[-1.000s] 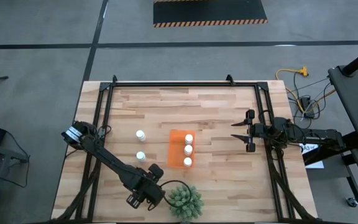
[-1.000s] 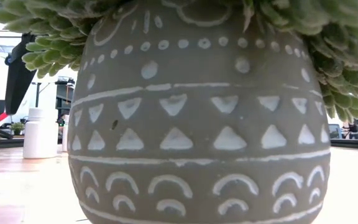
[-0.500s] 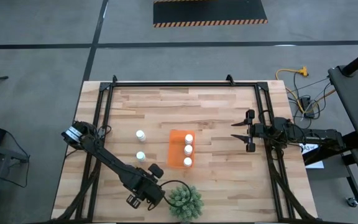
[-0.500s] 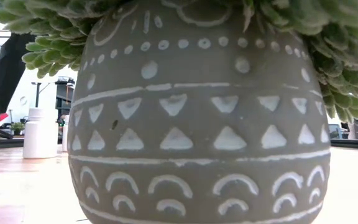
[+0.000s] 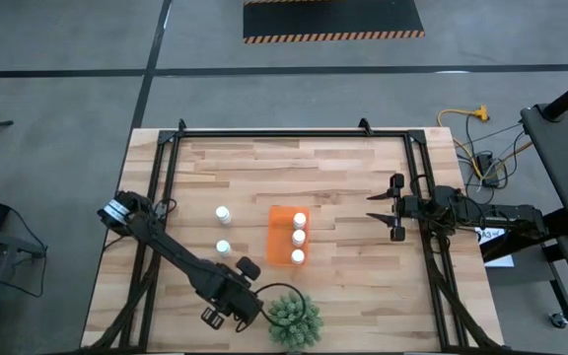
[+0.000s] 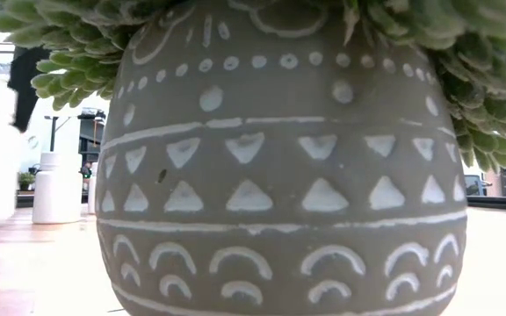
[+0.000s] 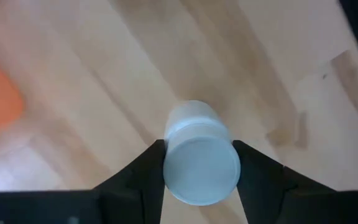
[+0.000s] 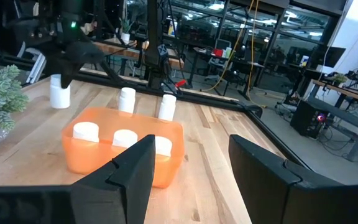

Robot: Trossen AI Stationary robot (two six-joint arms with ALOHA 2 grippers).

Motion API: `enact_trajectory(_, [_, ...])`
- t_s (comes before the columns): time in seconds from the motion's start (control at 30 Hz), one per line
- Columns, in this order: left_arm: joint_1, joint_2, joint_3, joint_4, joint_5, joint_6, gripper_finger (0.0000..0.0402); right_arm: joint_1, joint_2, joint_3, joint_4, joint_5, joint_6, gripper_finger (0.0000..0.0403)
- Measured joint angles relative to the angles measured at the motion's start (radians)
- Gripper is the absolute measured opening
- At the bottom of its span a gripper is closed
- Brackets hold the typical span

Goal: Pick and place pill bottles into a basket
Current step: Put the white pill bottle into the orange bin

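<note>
The orange basket (image 5: 286, 237) lies mid-table with three white pill bottles (image 5: 299, 237) standing in it; it also shows in the right wrist view (image 8: 123, 152). Two more bottles (image 5: 223, 213) (image 5: 223, 248) stand on the wood to its left. My left gripper (image 5: 246, 276) is near the table's front, to the left of the plant, shut on a sixth bottle (image 7: 201, 158), which also shows in the right wrist view (image 8: 59, 93). My right gripper (image 5: 383, 219) is open and empty to the right of the basket, its fingers pointing toward it (image 8: 191, 180). My left gripper pinches the pill bottle between its two fingers (image 7: 148, 171), on opposite sides of its upper part, just below the cap (image 7: 201, 167). The fingers come from above, pointing down. The bottle stays upright, its lower end (image 7: 191, 115) below the fingers, just off the wood.
A green spiky plant (image 5: 294, 318) in a grey patterned pot (image 6: 279, 158) stands at the front edge, right beside my left gripper, and fills the low view. A black frame (image 5: 284, 133) runs round the table. Bare wood lies between the basket and my right gripper.
My left gripper has gone up a little with the pill bottle. In the low view the bottle at the left edge, which stood on the wood, has risen off it and is blurred by motion.
</note>
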Motion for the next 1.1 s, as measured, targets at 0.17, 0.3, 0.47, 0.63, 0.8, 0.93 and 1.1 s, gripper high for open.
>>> enact_trajectory(0.17, [0.017,-0.001,0.071,-0.153,-0.066,0.000,0.0143,0.000,0.000,0.000,0.000,0.000,0.000,0.0194])
enact_trajectory(0.3, [0.037,-0.001,0.138,-0.220,-0.099,0.001,0.0143,0.000,0.000,0.000,0.000,0.000,0.000,0.0194])
enact_trajectory(0.47, [0.076,-0.004,0.209,-0.232,-0.098,0.016,0.0143,0.000,0.001,0.000,0.000,0.000,0.000,0.0194])
enact_trajectory(0.63, [0.131,-0.006,0.255,-0.265,-0.098,0.081,0.0143,0.000,0.001,0.000,0.000,0.000,0.000,0.0194])
enact_trajectory(0.8, [0.194,-0.006,0.296,-0.276,-0.098,0.111,0.0143,0.000,0.001,0.000,0.000,0.000,0.000,0.0194])
enact_trajectory(0.93, [0.235,-0.005,0.330,-0.275,-0.099,0.174,0.0143,0.000,0.001,0.000,0.000,0.000,0.000,0.0194])
enact_trajectory(1.1, [0.274,0.010,0.352,-0.265,-0.099,0.239,0.0143,0.000,0.001,0.000,0.000,0.000,0.000,0.0194])
